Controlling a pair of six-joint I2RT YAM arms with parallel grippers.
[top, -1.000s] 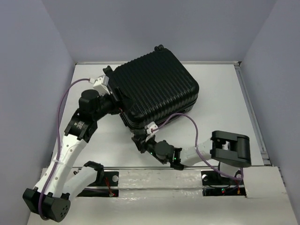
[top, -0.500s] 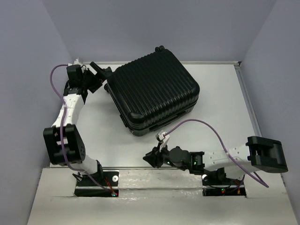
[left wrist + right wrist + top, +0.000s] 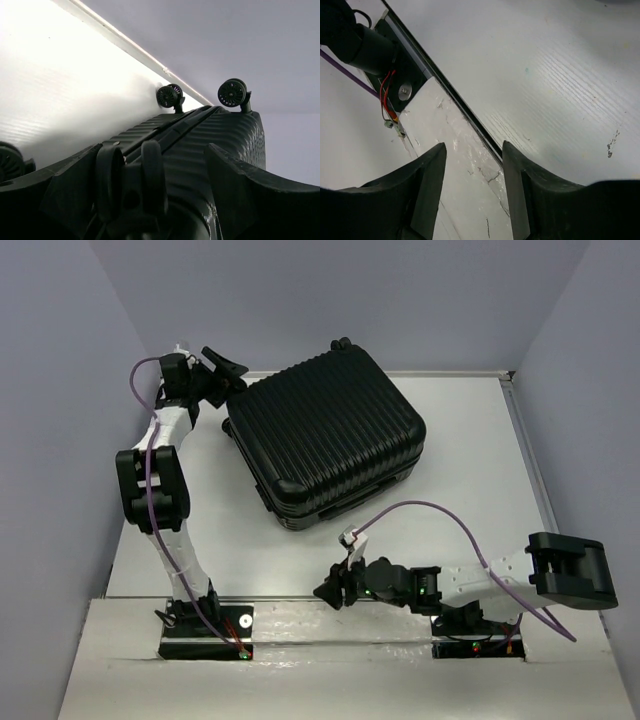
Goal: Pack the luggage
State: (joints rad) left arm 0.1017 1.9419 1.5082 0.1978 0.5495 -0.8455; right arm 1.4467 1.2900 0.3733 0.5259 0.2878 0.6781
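Note:
The luggage (image 3: 330, 435) is a black ribbed hard-shell suitcase that lies closed and flat at the middle back of the table. My left gripper (image 3: 226, 370) is open at its far left corner. In the left wrist view the left gripper (image 3: 155, 152) has its jaws on either side of a black caster wheel (image 3: 131, 180), apart from it, with the ribbed shell (image 3: 215, 135) and two more wheels (image 3: 232, 93) beyond. My right gripper (image 3: 330, 590) is open and empty, low near the table's front edge, away from the suitcase. In its own view the right gripper (image 3: 473, 150) holds nothing.
The table (image 3: 470, 470) is white, with grey walls on three sides and a raised rim at the back and right. A white board (image 3: 460, 165) and a black rail run along the front edge by the left arm's base (image 3: 375, 47).
My left arm has swung from the suitcase's left side to its far left corner. My right gripper has pulled back from the suitcase's front edge toward the near table edge. The suitcase stays put.

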